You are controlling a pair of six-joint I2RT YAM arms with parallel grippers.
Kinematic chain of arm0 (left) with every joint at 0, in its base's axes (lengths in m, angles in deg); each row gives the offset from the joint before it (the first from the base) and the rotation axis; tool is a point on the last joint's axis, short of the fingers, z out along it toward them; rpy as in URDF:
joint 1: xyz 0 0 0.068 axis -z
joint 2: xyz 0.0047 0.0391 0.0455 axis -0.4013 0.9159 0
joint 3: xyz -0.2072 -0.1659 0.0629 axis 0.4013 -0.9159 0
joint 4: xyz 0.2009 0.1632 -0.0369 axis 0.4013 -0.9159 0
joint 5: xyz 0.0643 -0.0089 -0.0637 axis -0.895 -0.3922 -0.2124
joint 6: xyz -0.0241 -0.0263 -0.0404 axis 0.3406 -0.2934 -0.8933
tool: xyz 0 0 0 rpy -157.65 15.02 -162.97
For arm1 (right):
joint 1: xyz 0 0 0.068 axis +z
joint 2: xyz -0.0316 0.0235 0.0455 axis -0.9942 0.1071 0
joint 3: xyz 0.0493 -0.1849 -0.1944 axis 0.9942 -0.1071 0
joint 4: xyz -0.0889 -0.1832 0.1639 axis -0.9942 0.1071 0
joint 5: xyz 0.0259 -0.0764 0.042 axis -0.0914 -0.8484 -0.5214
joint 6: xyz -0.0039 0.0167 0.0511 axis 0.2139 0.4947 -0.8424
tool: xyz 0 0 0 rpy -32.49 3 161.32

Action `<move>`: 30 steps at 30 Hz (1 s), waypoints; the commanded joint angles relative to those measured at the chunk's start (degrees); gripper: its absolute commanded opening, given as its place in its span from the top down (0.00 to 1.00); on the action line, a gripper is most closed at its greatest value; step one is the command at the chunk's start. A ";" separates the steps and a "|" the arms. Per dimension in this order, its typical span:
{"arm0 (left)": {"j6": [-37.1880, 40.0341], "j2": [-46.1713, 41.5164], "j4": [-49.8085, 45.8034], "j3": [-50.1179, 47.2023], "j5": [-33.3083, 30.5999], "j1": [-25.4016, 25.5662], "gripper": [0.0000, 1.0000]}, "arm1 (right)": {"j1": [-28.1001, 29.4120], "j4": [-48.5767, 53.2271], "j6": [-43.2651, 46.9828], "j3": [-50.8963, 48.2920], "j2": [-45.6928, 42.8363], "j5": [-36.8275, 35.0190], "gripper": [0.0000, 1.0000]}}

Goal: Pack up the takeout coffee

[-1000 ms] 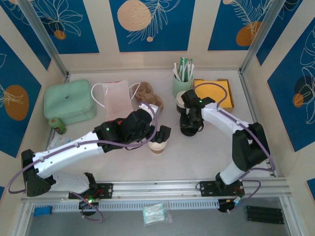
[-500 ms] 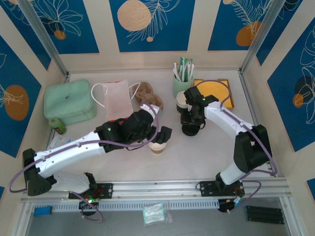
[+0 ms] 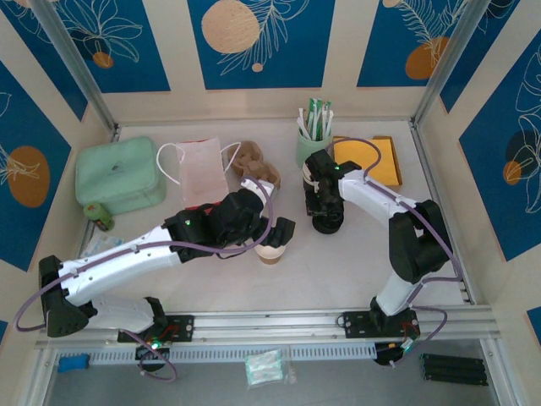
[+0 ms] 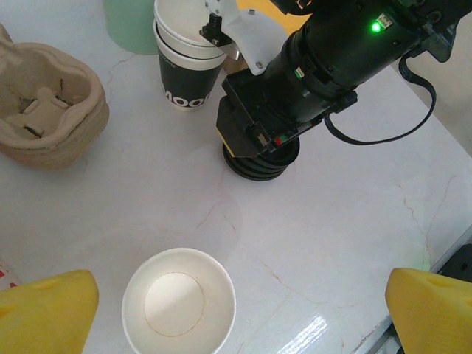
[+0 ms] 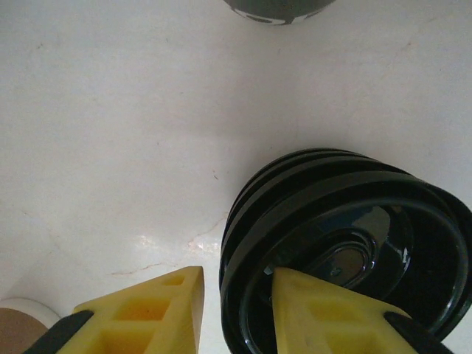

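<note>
From above, the left end effector point(image 3: 275, 235) hovered over the middle of the desk point(image 3: 338, 262) with its fingers spread wide. The takeout coffee cup point(image 3: 270, 252), brownish and open-topped, stood upright just below them. To its right, the right end effector point(image 3: 325, 203) pointed down at a stack of black lids point(image 3: 328, 222), just in front of a stack of dark cups point(image 3: 312, 169). A cardboard carrier point(image 3: 256, 167), a pale bag point(image 3: 201, 173) and a green box point(image 3: 118, 173) lay along the far left. A green holder point(image 3: 313, 145) and a yellow tray point(image 3: 376, 161) sat at the far right. In the left wrist view, the left end effector point(image 4: 240, 313) had its yellow fingers at the bottom corners, well apart. The takeout coffee cup point(image 4: 178, 310) stood between them, nearer the left one and touching neither. Beyond it were the stack of black lids point(image 4: 262, 158) under the other arm, the stack of dark cups point(image 4: 184, 66) and the cardboard carrier point(image 4: 44, 110). In the right wrist view, the right end effector point(image 5: 228, 310) had its fingers a little apart, astride the near rim of the stack of black lids point(image 5: 346, 243). One finger was outside the rim and one above the top lid. Whether they pinched it could not be told.
</note>
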 commanded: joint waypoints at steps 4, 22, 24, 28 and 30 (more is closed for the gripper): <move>1.06 -0.51 0.95 1.43 0.39 0.61 0.01 | 0.28 1.06 0.32 1.28 0.48 -0.62 0.73; 1.38 -0.84 0.53 1.67 0.21 0.61 0.01 | 0.37 0.77 0.38 1.61 2.23 -0.53 0.78; 1.36 -0.88 0.48 1.67 0.22 0.62 0.01 | 0.37 0.73 0.44 1.61 2.35 -0.61 0.78; 1.39 -0.76 0.53 1.81 0.22 0.65 0.01 | 0.28 0.65 0.64 1.27 2.47 -0.77 0.78; 1.39 -0.74 0.52 1.76 0.22 0.61 0.01 | 0.28 0.56 0.57 1.13 2.50 -0.70 0.78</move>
